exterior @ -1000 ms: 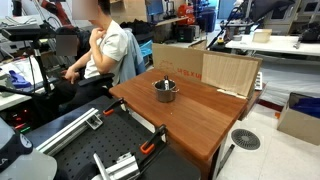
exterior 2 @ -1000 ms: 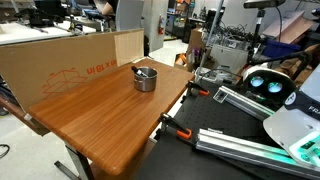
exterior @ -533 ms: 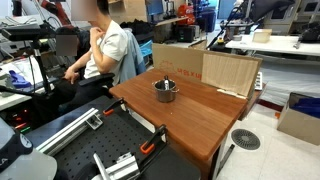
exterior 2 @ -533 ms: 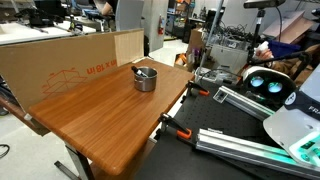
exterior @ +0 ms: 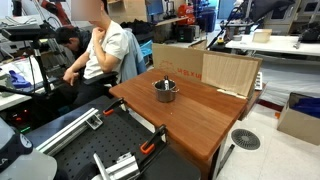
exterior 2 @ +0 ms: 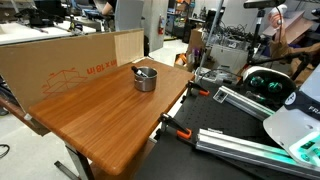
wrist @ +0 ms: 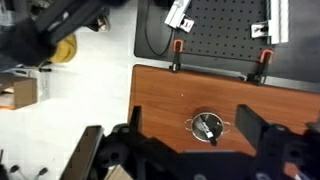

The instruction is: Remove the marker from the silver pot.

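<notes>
The slim marker [wrist: 207, 127] lies slantwise inside the small round shiny silver pot [wrist: 196, 120], and its end leans up on the rim; in an exterior view the marker [exterior 2: 145, 71] just peeks over the pot's wall [exterior 2: 146, 84]. Nothing has been lifted yet, so I'd call this the approach step: the claw is lining up from high above and the grasp has not begun.

From the wrist view, the claw [wrist: 188, 112] has its two dark fingers spread wide with nothing between them but air. It is open and empty. The pot sits well below it, framed in the gap between the fingers and a little off centre. I can't spot the claw in either exterior view.

To my eye the next move calls for a straight descent. It would need a small sideways correction to centre the marker, and probably a turn of the wrist so the fingers close across the thin stick, not along it, without knocking the rim.

Outward from the claw's target, the pot stands on a brown wooden table [wrist: 160, 90]. Flat cardboard sheets [exterior: 228, 72] stand beyond it, and orange clamps [wrist: 177, 45] grip the table's edge next to a black perforated board [wrist: 220, 40]. A seated person in a pale shirt [exterior: 105, 45] sits close by, facing away from the table
</notes>
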You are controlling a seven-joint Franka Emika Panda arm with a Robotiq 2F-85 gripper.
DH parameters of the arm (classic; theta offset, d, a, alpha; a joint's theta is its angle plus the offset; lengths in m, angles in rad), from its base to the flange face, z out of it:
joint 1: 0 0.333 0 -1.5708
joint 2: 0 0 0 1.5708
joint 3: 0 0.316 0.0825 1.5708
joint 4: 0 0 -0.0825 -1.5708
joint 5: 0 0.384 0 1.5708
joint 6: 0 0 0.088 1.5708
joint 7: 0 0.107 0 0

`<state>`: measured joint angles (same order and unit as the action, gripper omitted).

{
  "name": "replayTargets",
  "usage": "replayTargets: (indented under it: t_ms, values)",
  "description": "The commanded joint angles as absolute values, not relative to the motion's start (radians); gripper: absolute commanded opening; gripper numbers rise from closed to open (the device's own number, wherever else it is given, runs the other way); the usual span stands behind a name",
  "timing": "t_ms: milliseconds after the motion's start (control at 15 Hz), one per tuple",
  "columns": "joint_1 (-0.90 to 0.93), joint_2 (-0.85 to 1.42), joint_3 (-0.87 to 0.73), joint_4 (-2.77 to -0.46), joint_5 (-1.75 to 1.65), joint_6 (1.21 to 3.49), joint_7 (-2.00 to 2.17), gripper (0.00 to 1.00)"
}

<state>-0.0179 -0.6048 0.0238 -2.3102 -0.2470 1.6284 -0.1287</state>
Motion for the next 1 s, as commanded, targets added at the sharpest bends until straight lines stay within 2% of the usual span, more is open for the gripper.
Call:
replayTargets:
  t_ms: [0, 600, 933]
  values:
    - [0.003, -0.604, 0.009, -2.308, -0.255, 1.624, -0.12, 1.0]
    - [0.003, -0.604, 0.009, -2.308, -0.255, 1.624, -0.12, 1.0]
    - [0.019, -0.535, -0.019, -2.308, -0.297, 1.633, -0.253, 1.0]
